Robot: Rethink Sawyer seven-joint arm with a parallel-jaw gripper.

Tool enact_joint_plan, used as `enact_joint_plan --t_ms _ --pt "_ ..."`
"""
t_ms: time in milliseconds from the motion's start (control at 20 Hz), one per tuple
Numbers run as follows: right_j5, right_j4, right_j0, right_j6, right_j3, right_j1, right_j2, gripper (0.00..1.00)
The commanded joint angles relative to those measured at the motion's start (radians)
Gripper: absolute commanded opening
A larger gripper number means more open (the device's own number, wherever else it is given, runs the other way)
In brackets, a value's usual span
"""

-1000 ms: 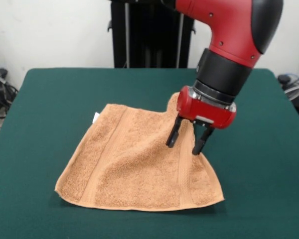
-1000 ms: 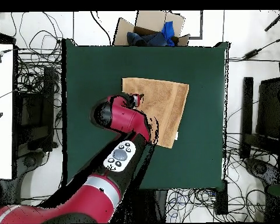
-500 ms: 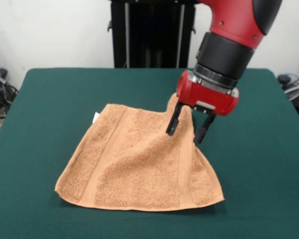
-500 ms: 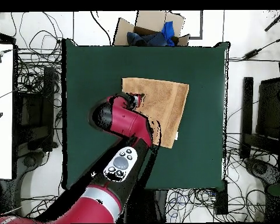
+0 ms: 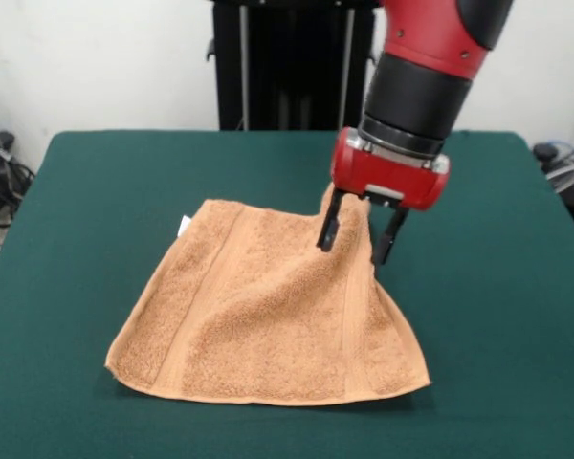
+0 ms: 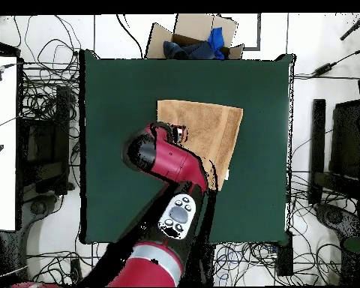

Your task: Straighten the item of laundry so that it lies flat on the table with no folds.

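Covering most of both views, the table (image 5: 96, 191) presents a dark green felt-like surface, set against a pale wall with a black stand behind it in the front view. The overhead view shows the floor around the table strewn with cables, one cardboard box (image 6: 189, 36) holding blue cloth past one table edge, and a white surface at the picture's left side. One towel (image 5: 258, 316) lies on the table, tan terry cloth, mostly spread out, with two flat woven bands running across it and one small white tag (image 5: 184, 227) at its upper left edge in the front view. The towel does not lie fully flat: one corner is drawn up into a raised peak at the upper right of the cloth in the front view. One gripper (image 5: 356, 234) hangs from the red and black arm well above the towel, its two dark fingers (image 5: 329, 229) standing apart with nothing between them. Neither finger presses the cloth; the fingers hang clear of the peak rather than clamp it. The remaining towel edges rest on the felt.
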Motion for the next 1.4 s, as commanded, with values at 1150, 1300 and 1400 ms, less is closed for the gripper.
enact_joint_plan --t_ms 1150,1300,1400 --pt "0.092 0.255 0.306 0.405 -0.137 0.332 -0.217 1.0" --pt "0.037 0.245 0.276 0.379 -0.115 0.307 -0.167 1.0" --pt "0.003 0.229 0.252 0.361 -0.1 0.288 -0.136 1.0"
